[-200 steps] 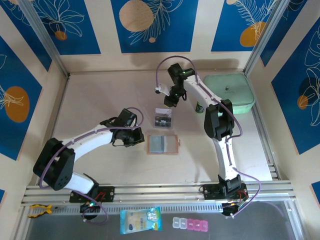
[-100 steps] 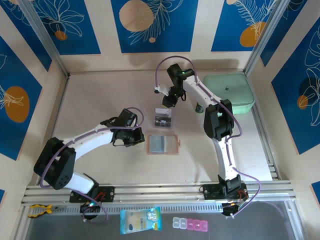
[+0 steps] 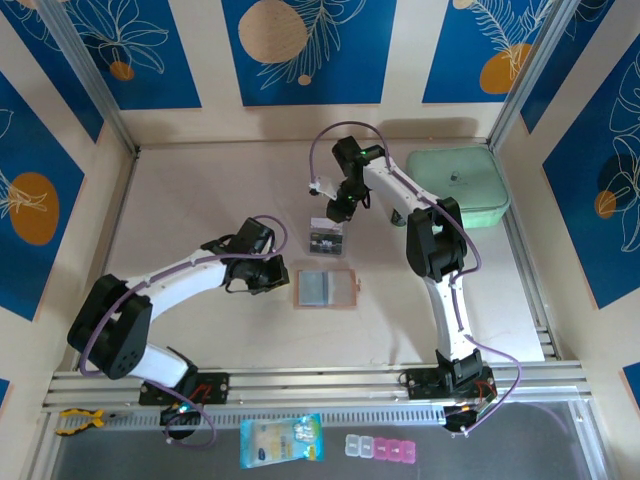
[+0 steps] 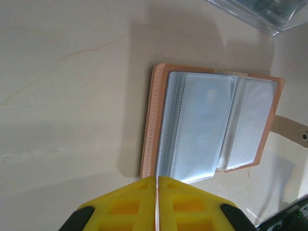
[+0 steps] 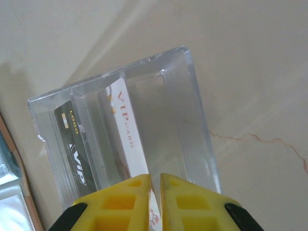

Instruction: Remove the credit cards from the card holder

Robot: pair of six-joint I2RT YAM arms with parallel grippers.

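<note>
**Cards stand in clear box while card holder lies open on the counter**

The card holder [image 3: 323, 289] lies open and flat on the counter [image 3: 200, 200]. Its pale clear pockets face up and its snap tab [image 3: 357, 290] sticks out from its right side. Just to its left, the left claw [image 4: 157, 180] is clenched, yellow fingers pressed together with nothing seen between them. In the left wrist view its tips overlap the holder's leather edge, though contact cannot be judged.

Just beyond the holder, on the side away from the arm bases, sits a clear plastic box [image 3: 326, 237], with a narrow strip of counter between the two. Two credit cards [image 5: 122, 115] stand on edge inside it: a dark card [image 5: 77, 144] (lettered "VIP" in pale print) and, beside it, a white card [image 5: 127, 139].

The right claw [image 5: 154, 179] hangs at the box. Its fingers are drawn to a thin slit, with the white card's edge visible between them.

A mint-green case [image 3: 460, 185] rests well beyond the holder, to its right.
</note>
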